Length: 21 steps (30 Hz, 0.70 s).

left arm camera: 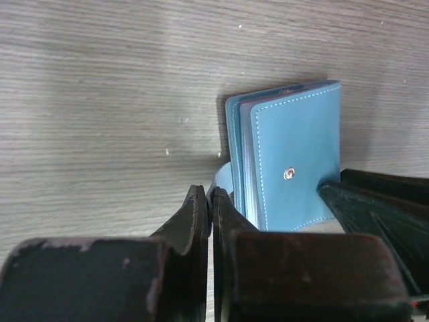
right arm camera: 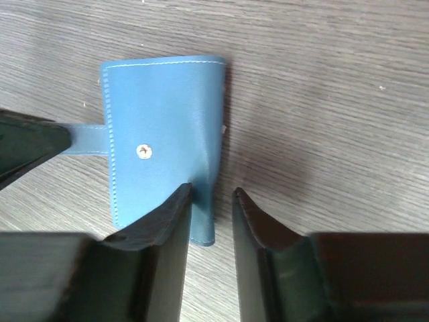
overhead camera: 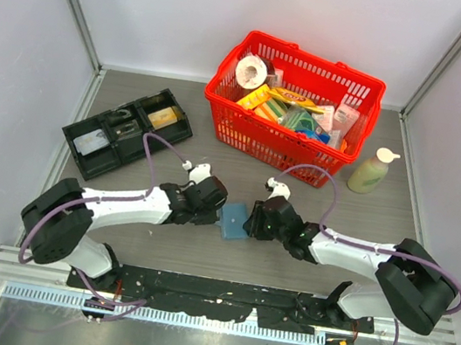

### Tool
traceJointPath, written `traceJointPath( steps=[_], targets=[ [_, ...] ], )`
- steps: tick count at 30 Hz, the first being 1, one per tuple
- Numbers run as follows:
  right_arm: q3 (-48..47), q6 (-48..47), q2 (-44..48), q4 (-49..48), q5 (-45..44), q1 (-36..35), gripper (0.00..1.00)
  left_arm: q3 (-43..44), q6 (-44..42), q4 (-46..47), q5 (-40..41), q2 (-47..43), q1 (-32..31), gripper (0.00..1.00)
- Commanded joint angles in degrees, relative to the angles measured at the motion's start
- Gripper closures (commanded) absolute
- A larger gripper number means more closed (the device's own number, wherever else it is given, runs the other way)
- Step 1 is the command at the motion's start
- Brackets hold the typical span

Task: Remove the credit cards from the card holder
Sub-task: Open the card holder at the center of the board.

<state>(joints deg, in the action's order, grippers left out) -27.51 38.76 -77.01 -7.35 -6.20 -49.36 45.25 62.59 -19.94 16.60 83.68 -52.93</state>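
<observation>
Two fingers of the left gripper (left arm camera: 209,201) are pressed together, pinching the closing strap (right arm camera: 87,137) of the blue card holder (right arm camera: 164,121). The right gripper (right arm camera: 211,194) is slightly spread astride the holder's spine corner, one finger on the cover, the other just clear. The card holder lies folded on the grey wooden table (left arm camera: 100,100) between both arms, with the red shopping basket (overhead camera: 295,104) beyond it.
</observation>
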Motion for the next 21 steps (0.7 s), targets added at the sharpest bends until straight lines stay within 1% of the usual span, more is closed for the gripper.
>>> traceJointPath(
  steps=[1, 2, 3, 4, 5, 7, 10, 12, 15, 18, 21],
  targets=[
    [-5.1, -3.5, 0.7, 6.8, -2.8, 0.1, 0.55, -3.0, 0.6, 1.5, 2.2, -5.4, -0.2, 1.0],
    [-6.0, -4.3, 0.8, 8.7, -2.9, 0.1, 0.52, -4.1, 1.0, 2.4, 2.1, -6.3, -0.2, 1.0],
    [-7.5, -4.7, 1.2, 10.8, -3.0, -0.1, 0.46, -5.2, 1.3, 3.2, 2.0, -7.3, -0.2, 1.0],
    [-8.1, -5.9, 1.3, 11.3, -2.9, -0.3, 0.43, -6.4, 2.0, 4.4, 1.9, -8.2, -0.2, 1.0],
    [-9.6, -6.5, 1.7, 12.7, -2.9, -0.9, 0.33, -7.6, 2.6, 5.8, 1.9, -9.1, -0.2, 1.0],
    [-11.8, -9.0, 1.7, 14.7, -3.4, -2.1, 0.27, -10.3, 3.8, 7.5, 1.8, -10.2, -0.2, 1.0],
    [-15.5, -10.5, 0.6, 18.0, -5.6, -4.7, 0.26, -12.6, 5.2, 9.3, 1.8, -11.8, -0.2, 1.0],
    [-18.2, -11.8, -1.2, 20.1, -8.7, -7.1, 0.25, -14.2, 5.9, 10.7, 1.8, -12.6, -0.2, 1.0],
    [-22.8, -12.5, -5.9, 23.6, -11.3, -10.7, 0.25, -15.6, 6.6, 11.9, 2.0, -13.6, -0.2, 1.0],
    [-27.0, -12.7, -10.6, 26.2, -16.3, -14.1, 0.24, -16.4, 6.8, 12.6, 2.3, -14.4, -0.2, 1.0],
    [-29.2, -12.8, -13.9, 28.1, -18.5, -15.6, 0.24, -17.7, 7.5, 13.9, 2.3, -14.9, -0.2, 1.0]
  ],
)
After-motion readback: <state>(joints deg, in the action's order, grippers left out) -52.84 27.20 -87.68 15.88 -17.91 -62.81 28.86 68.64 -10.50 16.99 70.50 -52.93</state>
